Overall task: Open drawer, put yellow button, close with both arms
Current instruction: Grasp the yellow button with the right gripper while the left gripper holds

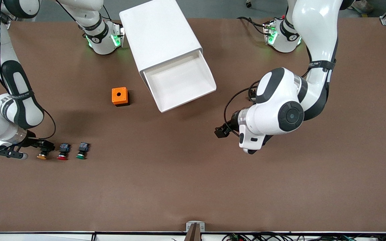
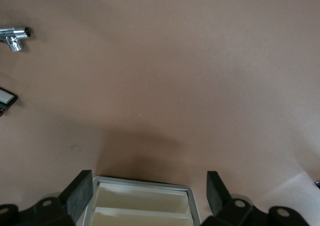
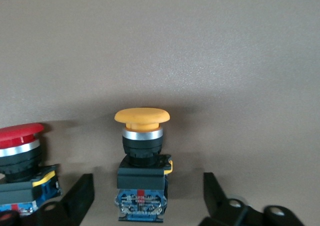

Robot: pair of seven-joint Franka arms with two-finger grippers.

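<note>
Straddling the yellow button (image 3: pixel 142 158) at lower left of the front view, right gripper (image 3: pixel 149 198) gapes, unclosed; light, rigid, top-heavy thing—pinch its blocky body, not the slick cap.

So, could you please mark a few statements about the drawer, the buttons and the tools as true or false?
1. The drawer is pulled open. True.
2. The yellow button is already in the drawer. False: it stands on the table beside the red button.
3. The right tool straddles the yellow button, fingers not yet shut on it. True.
4. The left tool holds the green button. False: it is open and holds nothing.
</note>
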